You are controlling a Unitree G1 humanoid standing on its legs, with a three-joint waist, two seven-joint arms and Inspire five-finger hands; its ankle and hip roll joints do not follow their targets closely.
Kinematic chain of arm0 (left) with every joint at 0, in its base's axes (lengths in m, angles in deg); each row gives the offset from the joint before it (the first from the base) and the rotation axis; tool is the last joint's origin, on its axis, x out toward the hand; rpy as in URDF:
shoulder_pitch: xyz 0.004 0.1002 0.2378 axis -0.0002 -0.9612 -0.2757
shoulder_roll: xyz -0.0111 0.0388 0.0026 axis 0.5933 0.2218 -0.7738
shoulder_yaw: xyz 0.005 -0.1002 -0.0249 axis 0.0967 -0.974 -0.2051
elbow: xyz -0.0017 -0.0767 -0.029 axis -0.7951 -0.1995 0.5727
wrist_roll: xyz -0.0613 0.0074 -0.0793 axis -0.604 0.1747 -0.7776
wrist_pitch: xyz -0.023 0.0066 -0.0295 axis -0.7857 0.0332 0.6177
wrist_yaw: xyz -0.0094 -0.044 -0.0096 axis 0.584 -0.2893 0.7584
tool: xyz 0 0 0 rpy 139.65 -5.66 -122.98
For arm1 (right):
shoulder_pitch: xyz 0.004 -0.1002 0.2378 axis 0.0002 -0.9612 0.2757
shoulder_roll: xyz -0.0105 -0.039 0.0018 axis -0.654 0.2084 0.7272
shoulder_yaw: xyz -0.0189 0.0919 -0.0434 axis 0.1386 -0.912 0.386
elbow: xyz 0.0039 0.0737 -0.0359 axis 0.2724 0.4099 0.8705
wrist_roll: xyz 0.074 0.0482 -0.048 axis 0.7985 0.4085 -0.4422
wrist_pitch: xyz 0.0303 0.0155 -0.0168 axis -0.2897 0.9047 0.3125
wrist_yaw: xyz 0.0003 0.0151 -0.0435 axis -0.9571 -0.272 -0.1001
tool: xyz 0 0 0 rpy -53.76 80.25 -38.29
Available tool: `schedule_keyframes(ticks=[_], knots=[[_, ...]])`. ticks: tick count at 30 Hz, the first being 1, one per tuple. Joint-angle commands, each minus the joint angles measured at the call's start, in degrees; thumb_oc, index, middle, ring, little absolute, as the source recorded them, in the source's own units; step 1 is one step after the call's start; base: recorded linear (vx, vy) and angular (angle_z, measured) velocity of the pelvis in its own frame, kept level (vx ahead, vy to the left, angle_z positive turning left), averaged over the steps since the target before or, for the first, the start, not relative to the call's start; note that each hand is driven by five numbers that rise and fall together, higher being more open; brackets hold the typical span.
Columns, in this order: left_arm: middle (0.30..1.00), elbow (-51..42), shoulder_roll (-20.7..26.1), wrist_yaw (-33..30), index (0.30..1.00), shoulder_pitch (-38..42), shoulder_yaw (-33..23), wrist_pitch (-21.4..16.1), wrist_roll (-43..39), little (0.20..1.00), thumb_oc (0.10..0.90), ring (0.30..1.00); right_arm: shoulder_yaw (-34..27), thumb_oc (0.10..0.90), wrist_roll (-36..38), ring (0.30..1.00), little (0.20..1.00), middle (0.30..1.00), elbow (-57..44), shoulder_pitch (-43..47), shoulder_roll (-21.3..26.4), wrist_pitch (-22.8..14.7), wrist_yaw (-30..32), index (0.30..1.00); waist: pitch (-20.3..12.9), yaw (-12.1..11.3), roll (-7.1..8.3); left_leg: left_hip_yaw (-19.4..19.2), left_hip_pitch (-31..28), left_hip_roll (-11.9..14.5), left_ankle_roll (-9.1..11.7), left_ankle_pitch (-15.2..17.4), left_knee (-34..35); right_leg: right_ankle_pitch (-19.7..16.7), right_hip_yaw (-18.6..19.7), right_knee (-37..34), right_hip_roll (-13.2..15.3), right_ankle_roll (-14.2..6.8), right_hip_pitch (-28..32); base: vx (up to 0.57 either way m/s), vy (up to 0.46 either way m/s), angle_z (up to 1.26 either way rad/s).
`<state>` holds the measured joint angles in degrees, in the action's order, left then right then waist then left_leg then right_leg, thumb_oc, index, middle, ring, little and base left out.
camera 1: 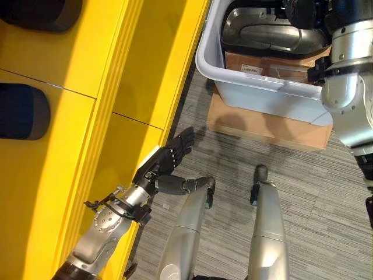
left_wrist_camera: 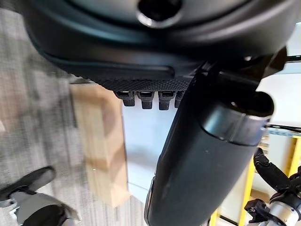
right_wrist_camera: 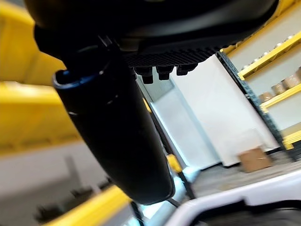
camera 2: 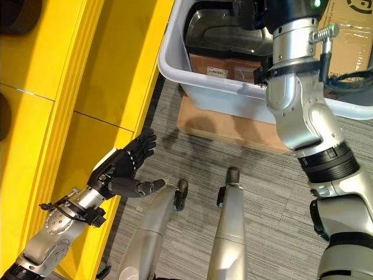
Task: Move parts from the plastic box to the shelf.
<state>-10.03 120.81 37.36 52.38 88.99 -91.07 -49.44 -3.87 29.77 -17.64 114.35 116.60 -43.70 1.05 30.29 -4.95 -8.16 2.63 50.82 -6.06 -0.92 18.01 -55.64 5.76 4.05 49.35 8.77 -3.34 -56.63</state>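
Parts lay in the plastic box (camera 1: 256, 87) at about one o'clock in the head views: a dark grey moulded part (camera 1: 274, 32) rested on top of a flat brown carton (camera 1: 262, 64) inside the pale tub. The box itself sat on a low cardboard slab (camera 1: 262, 125) on the grey carpet floor (camera 1: 315, 192). The yellow shelf (camera 1: 134, 76) ran along the nine o'clock side, and two dark rounded pieces (camera 1: 23, 111) sat on its upper levels toward ten o'clock.

The left hand (camera 1: 166, 160) hung just beside the shelf's front edge at about seven o'clock, palm free, its fingers (camera 1: 183, 140) stretched straight and released, thumb out to the side, grasping nothing. The right arm reached over the box at about one o'clock; the right hand (camera 2: 250, 11) was at the very top edge over the dark part, and it was open, not clenched.
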Motion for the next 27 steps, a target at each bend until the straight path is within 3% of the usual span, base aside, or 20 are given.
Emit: schedule_keyframes(ticks=[1, 3, 4, 7, 13, 17, 19, 25, 26, 27], knots=[[1.000, -8.77, 3.41, 2.52, 1.000, 0.63, -4.03, -4.17, -4.22, 1.000, 0.900, 1.000, 6.78, 0.900, -8.82, 1.000, 1.000, 1.000, 1.37, 18.74, 6.87, -0.05, -0.73, 1.000, -0.49, -1.23, -1.67, -1.68, -1.97, 2.40, -2.61, 0.71, 6.11, 7.73, -2.38, 0.63, -0.28, 2.36, 6.53, 0.12, -0.064, 0.07], [1.000, -8.74, 4.05, 2.86, 1.000, 0.19, -4.46, -3.73, -4.46, 1.000, 0.900, 1.000, 10.64, 0.900, -8.38, 1.000, 1.000, 1.000, 3.47, 21.23, 8.08, 1.79, -2.54, 1.000, -0.49, -1.72, -1.34, -1.25, -2.78, 2.53, -2.37, 1.65, 5.81, 8.89, -2.48, 1.38, -0.20, 2.16, 7.39, 0.07, -0.056, 0.06], [1.000, -8.94, 4.54, 2.90, 1.000, 0.26, -4.89, -3.55, -4.57, 1.000, 0.900, 1.000, 13.06, 0.900, -6.72, 1.000, 1.000, 1.000, 4.77, 23.30, 8.63, 2.44, -2.25, 1.000, -0.49, -1.92, -1.18, -1.41, -1.45, 2.76, -2.50, 0.62, 5.73, 7.99, -3.18, 1.23, 0.16, 2.48, 6.40, 0.02, -0.045, 0.04], [1.000, -9.08, 5.24, 3.26, 1.000, -0.78, -5.45, -3.31, -4.96, 1.000, 0.900, 1.000, 16.52, 0.900, 0.04, 1.000, 1.000, 1.000, 8.15, 24.70, 9.65, 5.08, -2.79, 1.000, -0.49, -2.33, -0.89, -0.75, -1.91, 3.16, -2.26, 2.09, 4.75, 9.68, -3.19, 2.65, 0.21, 2.30, 6.92, 0.05, -0.068, 0.08], [1.000, -8.79, 5.07, 3.91, 1.000, -0.13, -5.44, -2.39, -4.76, 1.000, 0.900, 1.000, 17.54, 0.900, 2.90, 1.000, 1.000, 1.000, 11.72, 25.28, 8.18, 6.31, -3.30, 1.000, -0.49, -2.71, -1.01, -0.60, 0.22, 3.55, -2.35, 2.49, 3.10, 10.21, -3.72, 4.23, 0.49, 2.66, 4.78, 0.01, -0.037, 0.07], [1.000, -8.41, 4.55, 3.74, 1.000, 1.04, -4.32, -2.14, -4.21, 1.000, 0.900, 1.000, 16.37, 0.900, 5.55, 1.000, 1.000, 1.000, 12.67, 24.23, 5.84, 8.04, -2.79, 1.000, -0.49, -2.75, -1.57, -0.81, 2.38, 3.48, -2.48, 3.16, 1.28, 10.52, -3.55, 5.70, 0.45, 2.84, 2.30, 0.00, 0.000, 0.00], [1.000, -8.51, 3.77, 3.08, 1.000, 1.72, -3.56, -2.05, -3.84, 1.000, 0.900, 1.000, 14.32, 0.900, 11.22, 1.000, 1.000, 1.000, 12.79, 22.52, 4.37, 10.80, -0.51, 1.000, -0.49, -2.56, -2.00, -0.89, 3.66, 3.59, -2.43, 3.33, 0.47, 10.67, -3.22, 6.50, 0.31, 2.96, 0.82, 0.00, 0.000, 0.00], [1.000, -8.35, 1.78, 1.55, 1.000, 2.49, -3.32, -1.74, -3.68, 1.000, 0.900, 1.000, 5.10, 0.900, 16.27, 1.000, 1.000, 1.000, 7.00, 13.27, 1.44, 10.61, 3.53, 1.000, -0.49, -0.88, -2.57, -1.53, 3.85, 4.22, -2.17, 2.42, 2.99, 10.17, -2.27, 4.92, -0.42, 2.86, -0.22, -0.03, 0.039, -0.04], [1.000, -8.41, 1.67, 1.50, 1.000, 3.11, -4.00, -1.59, -3.55, 1.000, 0.900, 1.000, 2.82, 0.900, 14.51, 1.000, 1.000, 1.000, 4.52, 11.57, 1.40, 10.09, 3.24, 1.000, -0.49, -0.43, -2.36, -1.95, 5.46, 4.35, -2.34, 0.79, 3.72, 8.58, -2.53, 3.97, -0.36, 3.10, -1.75, -0.02, 0.051, -0.06], [1.000, -8.27, 1.67, 1.53, 1.000, 2.67, -3.68, -1.63, -3.56, 1.000, 0.900, 1.000, 2.38, 0.900, 14.38, 1.000, 1.000, 1.000, 4.00, 10.36, 1.23, 9.99, 3.26, 1.000, -0.49, -0.36, -2.36, -1.71, 3.98, 4.30, -2.09, 2.02, 3.56, 9.76, -2.00, 4.44, -0.64, 2.73, -0.51, -0.07, 0.028, -0.07]])
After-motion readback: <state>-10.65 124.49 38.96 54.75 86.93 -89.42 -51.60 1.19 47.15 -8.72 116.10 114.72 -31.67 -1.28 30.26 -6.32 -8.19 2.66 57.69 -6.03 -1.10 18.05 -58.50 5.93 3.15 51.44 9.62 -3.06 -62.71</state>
